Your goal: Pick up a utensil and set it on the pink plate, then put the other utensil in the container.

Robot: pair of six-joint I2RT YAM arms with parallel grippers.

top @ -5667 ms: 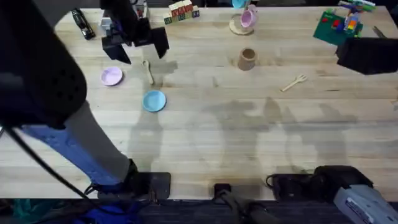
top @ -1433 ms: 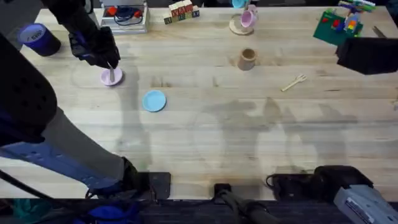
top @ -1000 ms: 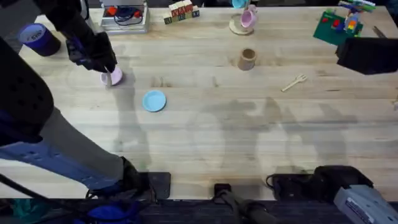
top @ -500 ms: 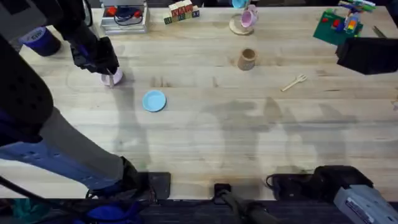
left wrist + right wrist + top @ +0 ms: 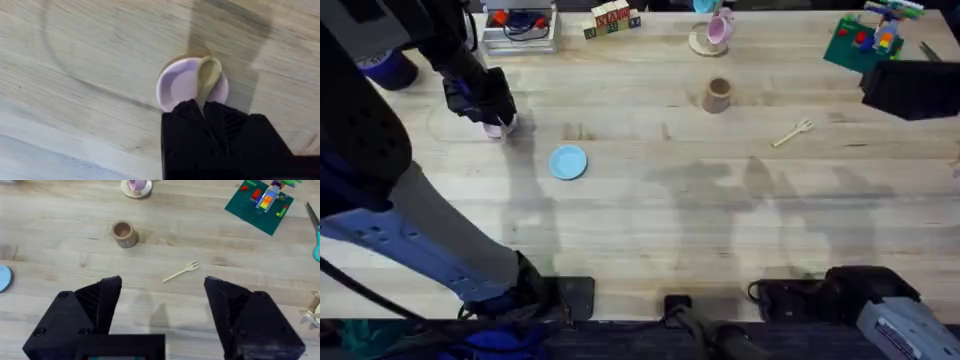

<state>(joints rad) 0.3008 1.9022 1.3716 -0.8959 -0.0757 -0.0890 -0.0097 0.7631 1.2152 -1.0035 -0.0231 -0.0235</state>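
Wooden table (image 5: 650, 220). Left gripper (image 5: 204, 107) clamps spoon (image 5: 207, 76), lower than before, bowl over pink plate (image 5: 177, 87). Right gripper (image 5: 162, 297) wide open; fork (image 5: 181, 271) unmoved.

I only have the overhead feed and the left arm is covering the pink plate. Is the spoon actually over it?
Observer: Yes. In the left wrist view the spoon has its bowl over the pink plate, and its handle runs back between the left hand's fingers.
Operator: Has it let go?
Observer: No, the left hand looks shut on the handle.
Operator: And the right hand, is it ready for the fork?
Observer: The right wrist view shows the right hand open, with the fork lying on the table ahead of it, untouched.
Operator: Anything in the container?
Observer: The container stands upright beyond the fork, and its inside looks empty.
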